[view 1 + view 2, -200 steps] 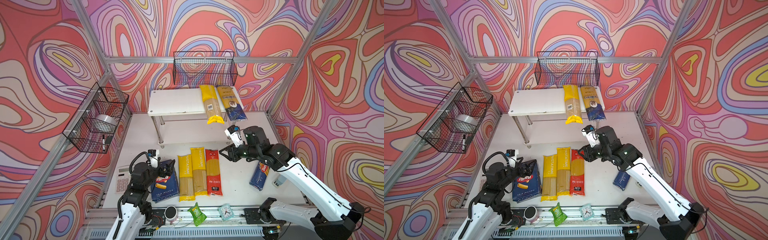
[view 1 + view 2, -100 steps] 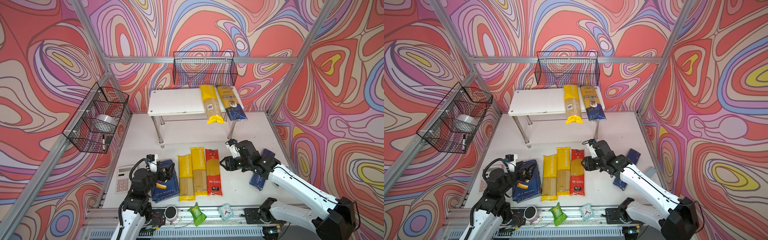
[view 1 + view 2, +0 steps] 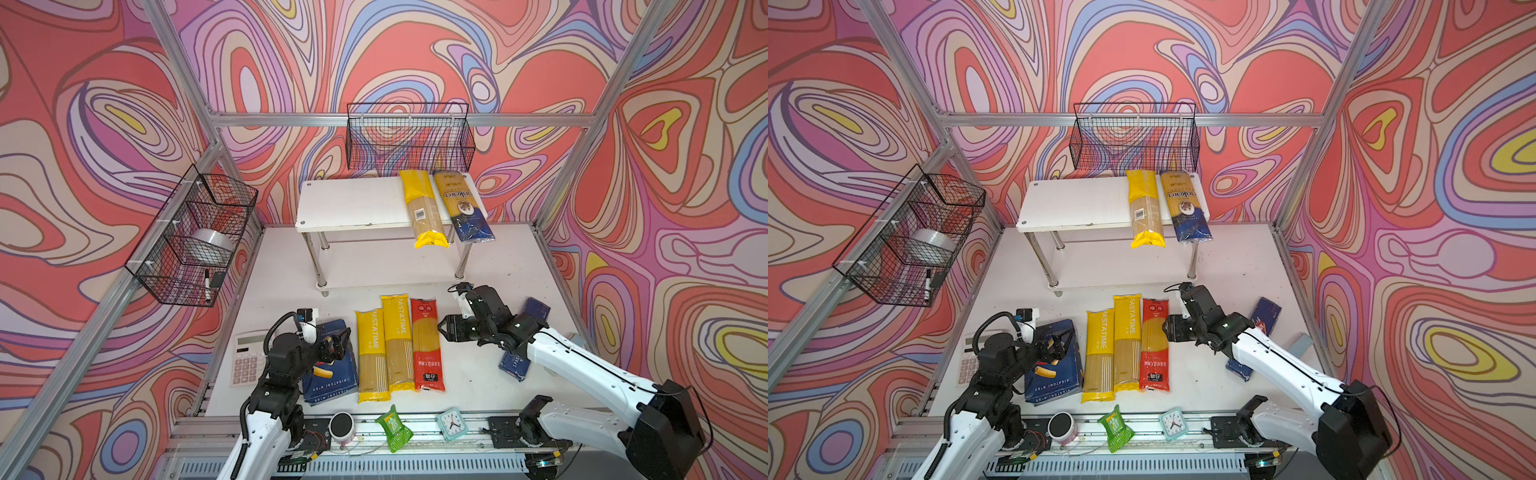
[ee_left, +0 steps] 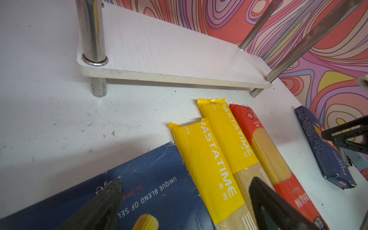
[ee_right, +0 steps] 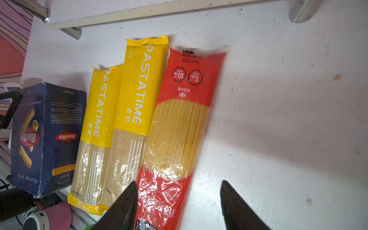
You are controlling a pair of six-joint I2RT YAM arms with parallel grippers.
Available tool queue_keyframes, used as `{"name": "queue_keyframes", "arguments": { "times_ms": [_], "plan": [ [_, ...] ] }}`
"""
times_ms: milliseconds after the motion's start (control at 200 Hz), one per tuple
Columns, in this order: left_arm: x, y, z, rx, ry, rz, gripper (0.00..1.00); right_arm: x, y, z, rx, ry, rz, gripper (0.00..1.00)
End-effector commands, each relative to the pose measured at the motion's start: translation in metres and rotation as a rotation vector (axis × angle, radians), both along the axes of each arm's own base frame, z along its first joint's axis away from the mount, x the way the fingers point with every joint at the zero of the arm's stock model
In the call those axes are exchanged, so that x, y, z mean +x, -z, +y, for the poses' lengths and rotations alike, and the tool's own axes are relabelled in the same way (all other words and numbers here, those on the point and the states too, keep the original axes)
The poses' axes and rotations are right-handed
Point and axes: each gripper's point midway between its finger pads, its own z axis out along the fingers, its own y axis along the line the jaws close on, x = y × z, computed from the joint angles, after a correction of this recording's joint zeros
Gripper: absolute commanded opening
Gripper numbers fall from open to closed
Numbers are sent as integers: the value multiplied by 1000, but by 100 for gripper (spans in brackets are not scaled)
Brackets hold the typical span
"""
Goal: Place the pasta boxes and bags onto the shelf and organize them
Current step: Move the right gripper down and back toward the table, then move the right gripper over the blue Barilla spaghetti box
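Nearest the lower edge of a top view, the left claw (image 3: 337, 337) hangs spread and empty over the wide rigatoni box (image 3: 332, 376), lower left of centre on the counter (image 3: 478, 386), seemingly poised to take it. Just right of the box lie the left yellow bag (image 3: 371, 353), the middle yellow bag (image 3: 398, 340) and the red bag (image 3: 426, 345), side by side lengthwise, so each can be pinched across its slim width. The right claw (image 5: 179, 184) is released at the red bag's right edge, apparently lining up that pinch. The narrow spaghetti box (image 3: 515, 368) lies partly under that arm, lower right. At the back, upper centre, the shelf (image 3: 353, 203) carries a third yellow bag (image 3: 422, 208) and the gold and blue bag (image 3: 461, 203) on its top tier's right end, overhanging the front, leaving room leftward.
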Motion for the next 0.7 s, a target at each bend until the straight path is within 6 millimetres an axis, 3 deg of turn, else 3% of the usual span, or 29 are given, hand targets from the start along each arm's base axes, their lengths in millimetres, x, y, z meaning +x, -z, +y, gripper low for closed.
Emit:
{"name": "queue_keyframes", "arguments": {
  "times_ms": [0,511,696],
  "plan": [
    [4,-14,-4,-13,19,-42,100,5,3,8,43,20,-7,69],
    [6,-13,-8,-13,40,-28,100,9,36,16,1,58,66,75],
    [6,-11,-9,-12,46,-19,100,15,41,-43,-226,310,47,84]
  ]
}}
